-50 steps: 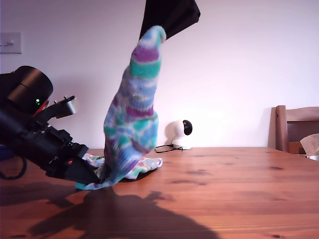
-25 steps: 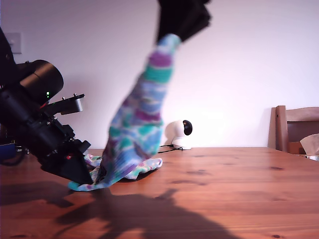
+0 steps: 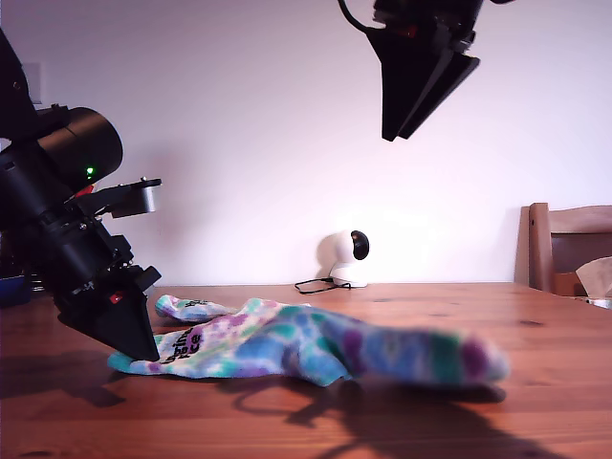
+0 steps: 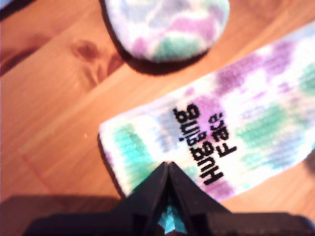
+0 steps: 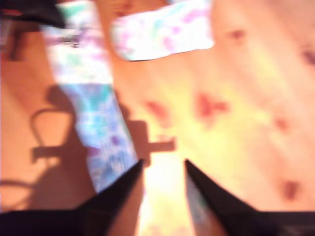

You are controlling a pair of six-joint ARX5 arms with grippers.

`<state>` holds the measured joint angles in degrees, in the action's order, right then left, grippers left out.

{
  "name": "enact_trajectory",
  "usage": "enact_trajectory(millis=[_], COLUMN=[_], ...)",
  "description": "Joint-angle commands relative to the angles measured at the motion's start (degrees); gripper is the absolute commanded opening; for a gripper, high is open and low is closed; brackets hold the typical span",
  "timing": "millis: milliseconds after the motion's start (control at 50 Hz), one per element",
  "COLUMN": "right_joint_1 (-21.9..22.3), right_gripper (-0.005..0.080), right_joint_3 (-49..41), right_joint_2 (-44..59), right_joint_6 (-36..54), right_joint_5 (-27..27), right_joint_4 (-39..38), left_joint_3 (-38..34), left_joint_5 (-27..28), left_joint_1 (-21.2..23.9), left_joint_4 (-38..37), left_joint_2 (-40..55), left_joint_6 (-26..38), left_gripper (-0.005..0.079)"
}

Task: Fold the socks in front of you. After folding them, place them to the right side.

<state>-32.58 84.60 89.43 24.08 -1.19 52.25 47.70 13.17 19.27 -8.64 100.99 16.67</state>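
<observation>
One tie-dye sock [image 3: 316, 349] lies stretched along the wooden table [image 3: 545, 392], its toe toward the exterior view's right. My first gripper [image 3: 129, 344] is at the exterior view's left, shut on the sock's cuff. The first wrist view shows that cuff [image 4: 236, 128] with black "Hugging Face" lettering, pinched at the tips of my first gripper [image 4: 167, 172]. The other sock [image 3: 191, 308] lies just behind it on the table and shows as a rounded end [image 4: 167, 24]. My second gripper [image 3: 392, 124] hangs high above the table, open and empty [image 5: 162, 184]. Below it lie the long sock [image 5: 93, 113] and the other sock [image 5: 162, 29].
A small white camera-like device [image 3: 346, 256] with a cable stands at the table's far edge. A wooden chair [image 3: 569, 249] and something white [image 3: 595, 277] sit at the exterior view's right. Arm shadows fall on the table's front.
My second gripper has let go of the sock's toe and moved up and toward the exterior view's right. The sock has dropped from hanging upright to lying flat. My first gripper keeps hold of the cuff.
</observation>
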Motion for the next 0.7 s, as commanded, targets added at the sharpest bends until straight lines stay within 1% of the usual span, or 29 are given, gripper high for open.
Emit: enact_trajectory(millis=[0,160,260,420,600,680], right_joint_1=[0.50,0.55,0.44,0.52,1.46,1.70], right_gripper=[0.0280,0.0280,0.0280,0.0280,0.0279,0.0259], right_joint_3=[-0.15,-0.15,-0.17,-0.33,-0.39,-0.39], right_joint_2=[1.70,1.95,2.82,5.03,9.70,11.96], right_joint_6=[0.04,-0.11,-0.17,-0.22,-0.17,0.00], right_joint_5=[2.32,10.86,14.43,15.26,16.31,16.28], right_joint_4=[0.15,4.13,6.99,8.81,10.54,11.43], left_joint_3=[-6.99,-6.97,-6.97,-6.97,-6.95,-6.95], left_joint_5=[-1.90,-2.62,-3.45,-4.22,-4.20,-4.20], left_joint_1=[0.42,0.94,0.92,0.72,0.72,0.72], left_joint_4=[-7.82,-11.45,-12.28,-12.33,-11.89,-11.78], left_joint_2=[7.45,7.45,7.41,7.41,7.41,7.41], left_joint_6=[0.28,0.22,-0.39,0.11,0.81,0.96], left_gripper=[-0.0019,-0.0019,-0.0019,-0.0019,-0.0019,-0.0019])
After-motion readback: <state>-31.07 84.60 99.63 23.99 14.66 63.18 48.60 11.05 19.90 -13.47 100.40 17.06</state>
